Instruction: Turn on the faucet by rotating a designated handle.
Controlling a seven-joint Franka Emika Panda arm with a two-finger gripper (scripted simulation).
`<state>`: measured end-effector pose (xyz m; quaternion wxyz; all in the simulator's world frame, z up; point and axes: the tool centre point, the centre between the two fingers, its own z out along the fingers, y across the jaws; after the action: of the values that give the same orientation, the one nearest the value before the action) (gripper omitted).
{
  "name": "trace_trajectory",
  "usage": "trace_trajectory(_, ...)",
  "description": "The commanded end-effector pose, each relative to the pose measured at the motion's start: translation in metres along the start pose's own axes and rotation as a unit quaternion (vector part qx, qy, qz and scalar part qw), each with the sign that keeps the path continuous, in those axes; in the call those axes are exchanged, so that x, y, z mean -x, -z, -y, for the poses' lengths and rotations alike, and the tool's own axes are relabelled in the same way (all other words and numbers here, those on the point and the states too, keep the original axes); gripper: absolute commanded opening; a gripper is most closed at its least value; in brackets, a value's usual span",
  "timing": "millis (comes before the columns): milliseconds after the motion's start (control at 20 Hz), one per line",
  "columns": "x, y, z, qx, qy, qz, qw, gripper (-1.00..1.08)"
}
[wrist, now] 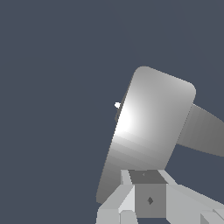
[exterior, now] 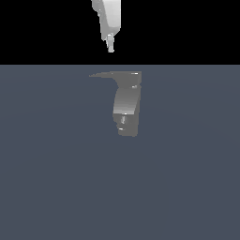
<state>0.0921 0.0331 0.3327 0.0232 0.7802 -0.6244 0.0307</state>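
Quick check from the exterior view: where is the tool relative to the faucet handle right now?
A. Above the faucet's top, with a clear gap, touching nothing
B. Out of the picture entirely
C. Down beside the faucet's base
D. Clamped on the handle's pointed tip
A: in the exterior view the tool hangs above the flat top of the faucet, with open space between it and the handle, which points toward the exterior view's left.

arm (exterior: pixel 107 16): white, faceted | fingers (wrist: pixel 116 205): pale grey, blocky
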Motion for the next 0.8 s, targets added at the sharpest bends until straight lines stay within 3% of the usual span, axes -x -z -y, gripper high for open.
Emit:
trace_trajectory(0,0.002,-0.014,0.012,-0.001,-0.028,0.003,0.9996,-1.00)
trace_trajectory(750,0.009,-0.070,0.051,-0.004,-0.134,0.018,0.9908,-1.00)
